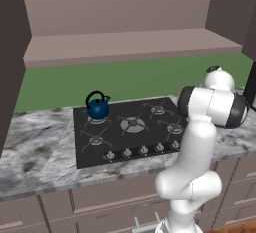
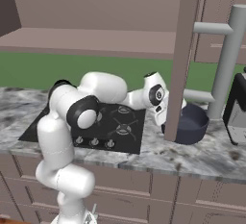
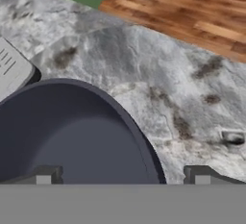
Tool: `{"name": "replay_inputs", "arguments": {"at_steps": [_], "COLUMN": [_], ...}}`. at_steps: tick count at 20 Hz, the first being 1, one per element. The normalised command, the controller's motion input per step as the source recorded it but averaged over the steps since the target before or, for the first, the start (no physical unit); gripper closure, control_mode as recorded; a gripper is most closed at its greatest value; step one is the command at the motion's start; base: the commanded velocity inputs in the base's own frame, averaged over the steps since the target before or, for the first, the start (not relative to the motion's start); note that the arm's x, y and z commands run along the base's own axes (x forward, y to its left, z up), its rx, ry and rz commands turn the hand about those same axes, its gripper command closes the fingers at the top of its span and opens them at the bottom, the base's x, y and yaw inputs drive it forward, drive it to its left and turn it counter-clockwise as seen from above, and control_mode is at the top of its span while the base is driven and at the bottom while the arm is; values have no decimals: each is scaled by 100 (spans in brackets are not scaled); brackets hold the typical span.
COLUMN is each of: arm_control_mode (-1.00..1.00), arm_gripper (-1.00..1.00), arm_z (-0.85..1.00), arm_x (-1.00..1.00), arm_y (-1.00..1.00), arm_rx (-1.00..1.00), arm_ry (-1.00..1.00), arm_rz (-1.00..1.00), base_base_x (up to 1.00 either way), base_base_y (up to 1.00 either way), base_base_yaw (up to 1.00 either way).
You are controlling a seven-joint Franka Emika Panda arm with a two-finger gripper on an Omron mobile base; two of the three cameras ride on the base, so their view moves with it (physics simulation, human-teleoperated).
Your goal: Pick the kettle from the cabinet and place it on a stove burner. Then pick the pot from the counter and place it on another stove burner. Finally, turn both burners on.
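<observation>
The blue kettle (image 1: 97, 107) stands upright on the back-left burner of the black cooktop (image 1: 150, 136). The wide dark pot (image 2: 193, 124) rests on the marble counter (image 2: 158, 158) right of the cooktop, partly hidden by the open brown cabinet door. In the hand view the pot (image 3: 62, 136) lies just below my gripper (image 3: 123, 176). The gripper is open, its jaws astride the pot's rim (image 3: 139, 136): one fingertip (image 3: 45, 175) is over the inside, the other over the counter (image 3: 158, 64). My arm's wrist (image 2: 154, 94) reaches right across the cooktop. The cabinet shelf (image 1: 130, 44) is bare.
A grey toaster-like appliance (image 2: 238, 107) stands close to the right of the pot, and its corner (image 3: 12, 69) touches the hand view's edge. The grey handle of the open cabinet door rises in front of the pot. Silver knobs (image 1: 143, 149) line the cooktop's front. Wooden floor (image 3: 192, 11) lies beyond the counter edge.
</observation>
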Motion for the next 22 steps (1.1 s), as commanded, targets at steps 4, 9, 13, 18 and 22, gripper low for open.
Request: {"name": "replay_inputs", "arguments": {"at_steps": [4,9,13,18,22], "arm_control_mode": [-100,-100,-100,-100,-100], "arm_gripper": [-100,-100,-100,-100,-100], "arm_z": [0,-9,-19,-9,-2], "arm_x": [-39,-10,4,12,12], "arm_y": [1,11,12,6,0], "arm_rx": [0,0,0,0,0], "arm_ry": [-15,-6,-1,-7,-10], "arm_rz": [-5,-1,0,0,0], "base_base_x": [0,0,0,0,0], "base_base_y": [0,0,0,0,0], "base_base_yaw": [0,0,0,0,0]}}
